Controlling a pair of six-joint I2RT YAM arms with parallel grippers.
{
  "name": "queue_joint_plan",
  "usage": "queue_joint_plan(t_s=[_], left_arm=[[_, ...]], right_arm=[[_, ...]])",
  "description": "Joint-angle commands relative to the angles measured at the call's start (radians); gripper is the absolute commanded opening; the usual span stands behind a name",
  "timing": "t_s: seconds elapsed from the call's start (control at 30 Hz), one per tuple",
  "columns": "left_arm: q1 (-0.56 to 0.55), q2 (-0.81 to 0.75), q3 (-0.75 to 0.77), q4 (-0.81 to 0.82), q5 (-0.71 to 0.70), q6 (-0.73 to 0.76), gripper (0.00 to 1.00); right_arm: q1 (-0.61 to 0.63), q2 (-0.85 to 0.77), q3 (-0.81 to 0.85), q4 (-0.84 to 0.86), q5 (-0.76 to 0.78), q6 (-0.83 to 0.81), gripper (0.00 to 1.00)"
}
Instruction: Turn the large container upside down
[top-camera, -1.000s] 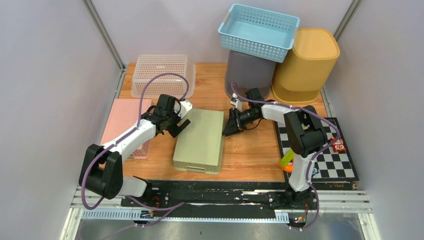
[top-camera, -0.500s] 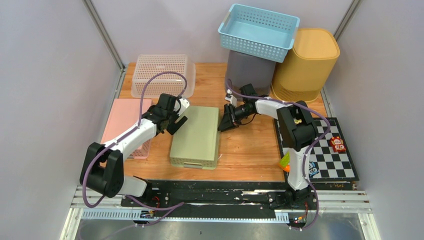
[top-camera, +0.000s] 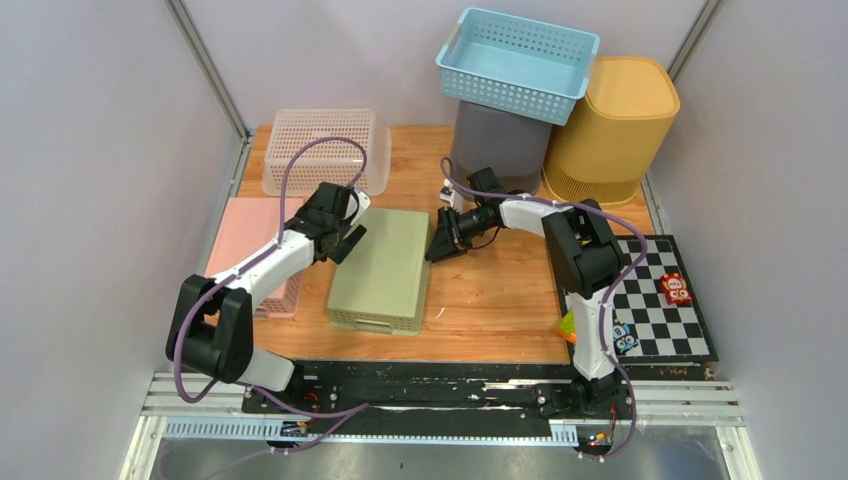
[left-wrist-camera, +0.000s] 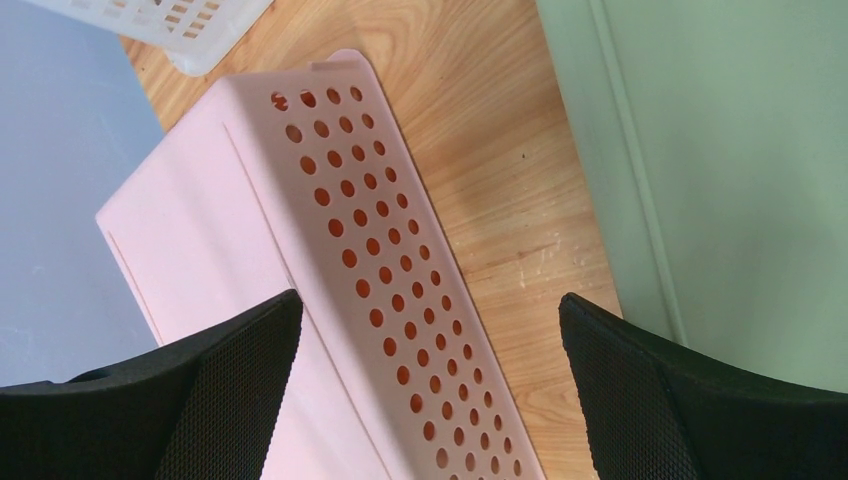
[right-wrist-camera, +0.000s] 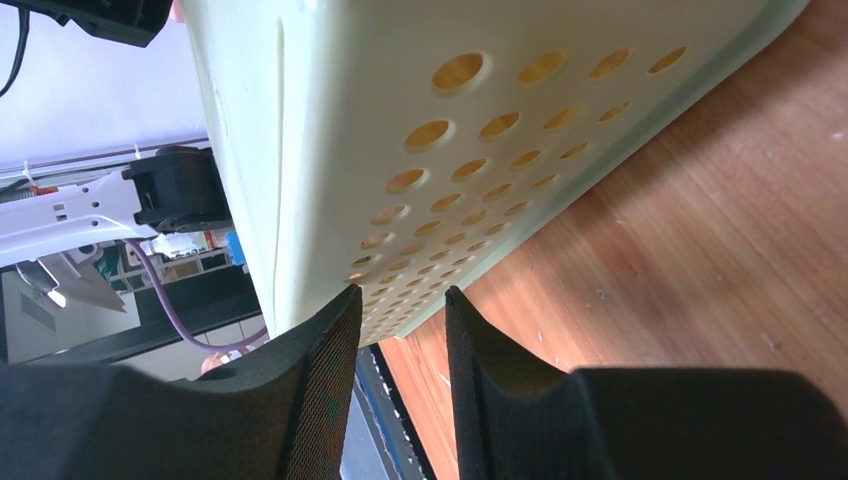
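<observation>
From above, the large green container (top-camera: 380, 268) lay bottom-up on the wooden tabletop (top-camera: 500, 290), its flat base facing the camera and its inside hidden. The left end effector (top-camera: 345, 238) hung at the container's far left corner. The right end effector (top-camera: 437, 250) sat at the container's right edge. Left of the container, a pink perforated basket (top-camera: 245, 240) also lay inverted. Behind the container was a pale mesh basket (top-camera: 320, 150). Behind and right of the container, a grey bin (top-camera: 498, 148) carried a blue basket (top-camera: 518, 65) tilted on its rim, with a yellow bin (top-camera: 610, 125) just beside it. Right of the container, a checkerboard (top-camera: 655, 310) bore a few small coloured pieces.

In the left wrist view, the fingers stood wide apart with nothing between them. They were above the strip of tabletop separating the pink basket from the container's side.

In the right wrist view, the fingers stood slightly apart, gripping nothing. Their tips were close against the container's perforated side wall, possibly touching it.
</observation>
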Motion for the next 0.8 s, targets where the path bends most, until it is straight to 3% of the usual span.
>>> queue_joint_plan(t_s=[0.0, 0.77], left_arm=[[0.013, 0.015, 0.025, -0.026, -0.005, -0.029, 1.00], [0.063, 0.050, 0.104, -0.071, -0.058, -0.029, 1.00]], right_arm=[[0.024, 0.037, 0.042, 0.059, 0.006, 0.033, 0.40], [0.068, 0.108, 0.120, 0.162, 0.028, 0.137, 0.41]])
